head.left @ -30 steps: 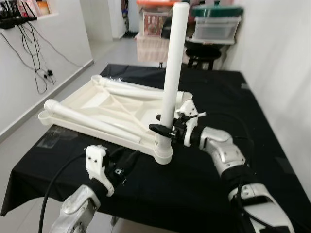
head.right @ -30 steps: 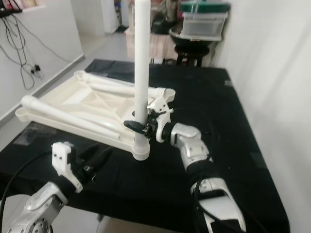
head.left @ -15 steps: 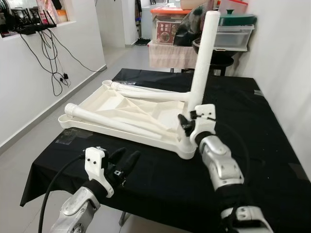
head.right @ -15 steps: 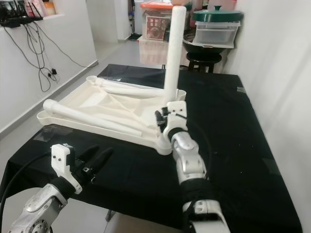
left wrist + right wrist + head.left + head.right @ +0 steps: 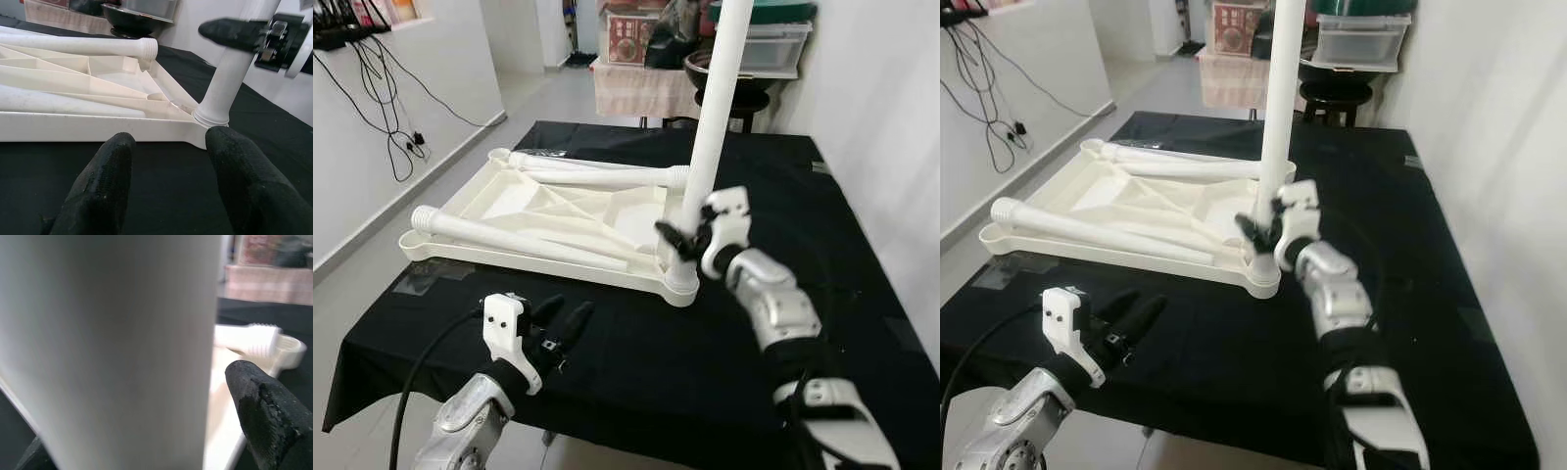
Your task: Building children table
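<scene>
White plastic leg (image 5: 712, 127) stands upright mid-frame in the tabletop's (image 5: 509, 206) corner socket; right gripper (image 5: 683, 238) is open around it low down. Left gripper (image 5: 558, 328), lower left, hovers with fingers spread, holding nothing.

Open left pincer (image 5: 168, 183) before tabletop (image 5: 98, 125)

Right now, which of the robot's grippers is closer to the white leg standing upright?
The right. The right gripper has its fingers around the upright leg near its base. The left gripper hovers open over the black cloth, short of the tabletop.
</scene>
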### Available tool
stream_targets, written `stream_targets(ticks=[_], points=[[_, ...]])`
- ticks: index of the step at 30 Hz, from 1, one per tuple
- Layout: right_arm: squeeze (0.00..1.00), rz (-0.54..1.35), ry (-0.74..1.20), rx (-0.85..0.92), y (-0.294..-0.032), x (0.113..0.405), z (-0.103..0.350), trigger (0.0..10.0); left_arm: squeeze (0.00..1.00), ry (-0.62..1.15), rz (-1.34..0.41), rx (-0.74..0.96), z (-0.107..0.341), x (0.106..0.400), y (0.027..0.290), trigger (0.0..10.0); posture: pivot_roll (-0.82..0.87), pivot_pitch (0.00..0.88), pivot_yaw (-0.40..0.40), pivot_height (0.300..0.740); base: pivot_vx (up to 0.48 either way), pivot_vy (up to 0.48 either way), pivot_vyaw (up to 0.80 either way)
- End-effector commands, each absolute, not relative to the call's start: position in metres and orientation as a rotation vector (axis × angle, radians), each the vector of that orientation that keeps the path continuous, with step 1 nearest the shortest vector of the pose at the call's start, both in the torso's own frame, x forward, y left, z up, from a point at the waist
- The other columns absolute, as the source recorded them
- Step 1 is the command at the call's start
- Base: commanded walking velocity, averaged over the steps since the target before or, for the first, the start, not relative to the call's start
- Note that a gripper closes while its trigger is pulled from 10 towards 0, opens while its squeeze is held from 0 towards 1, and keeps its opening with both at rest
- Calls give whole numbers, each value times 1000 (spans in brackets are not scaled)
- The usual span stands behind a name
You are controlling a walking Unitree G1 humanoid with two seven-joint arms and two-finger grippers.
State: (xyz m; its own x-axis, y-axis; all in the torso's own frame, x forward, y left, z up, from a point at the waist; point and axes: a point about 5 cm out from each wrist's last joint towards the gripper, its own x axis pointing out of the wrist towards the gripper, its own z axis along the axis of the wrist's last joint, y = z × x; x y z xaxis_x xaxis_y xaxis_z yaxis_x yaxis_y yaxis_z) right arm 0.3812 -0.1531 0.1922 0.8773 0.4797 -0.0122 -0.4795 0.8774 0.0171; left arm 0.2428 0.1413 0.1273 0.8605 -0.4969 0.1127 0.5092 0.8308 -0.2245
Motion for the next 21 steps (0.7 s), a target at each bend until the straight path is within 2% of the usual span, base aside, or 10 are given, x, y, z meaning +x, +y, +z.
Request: stream_targets(ticks=[1,3,5,16,17,21], points=[[0,579,35,14,-148,380,185,10000,0,-50,-536,-245,128,242,142,10000,34,0,-18,740,0,0,0],[0,708,61,-71,-147,376,180,10000,0,-50,-534,-245,128,242,142,10000,41,0,-20,740,0,0,0],[0,747,71,-87,-147,375,178,10000,0,-50,-534,-245,128,242,141,10000,41,0,-20,740,0,0,0],[0,836,83,-39,-153,379,178,9961,0,-48,-538,-249,128,240,139,10000,42,0,-20,740,0,0,0],[0,850,84,-33,-153,379,177,0,0,-49,-539,-250,128,240,138,10000,43,0,-23,740,0,0,0],[0,888,90,-30,-153,377,174,0,0,-50,-538,-252,129,240,137,10000,40,2,-25,740,0,0,0]])
